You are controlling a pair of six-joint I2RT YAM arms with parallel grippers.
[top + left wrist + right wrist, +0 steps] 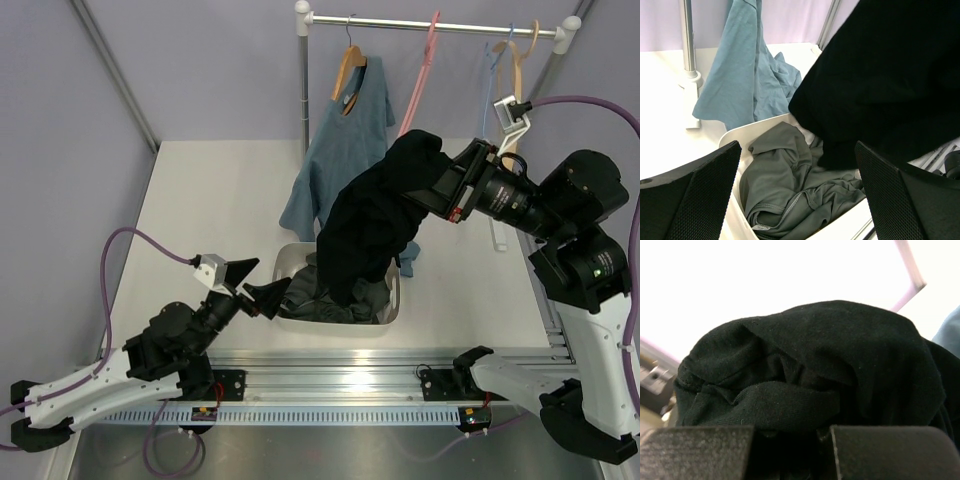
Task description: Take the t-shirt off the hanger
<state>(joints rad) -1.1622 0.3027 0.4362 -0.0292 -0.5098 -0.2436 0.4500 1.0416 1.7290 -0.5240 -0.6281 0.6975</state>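
Top external: right jaws closed narrow on a bunch of the t-shirt (370, 220), held up at centre right of frame. The rest of the cloth drapes down and left, its lower part reaching the bin (394, 298) over the grey clothes (790, 185). Hanger (420, 80) hooked on the rail (440, 22) at upper right, tilted steeply, lower end close by the top of my bunch. Cannot tell whether that end is inside the cloth or free. Left jaws wide, holding nothing, low beside the bin's left rim.

Step, as I judge it: draw the t-shirt clear of the hanger.
- Pull along the line of the hanger's lower arm, toward frame bottom, not sideways, so a caught neck or sleeve slides off rather than dragging the hook off the rail.
- Grip firm. Right wrist view shows only thick folds; a bunch like this may slip.
- Blue shirt (340, 140) hangs just left; avoid snagging it.
- If the cloth catches, left jaws could take the hanging part.
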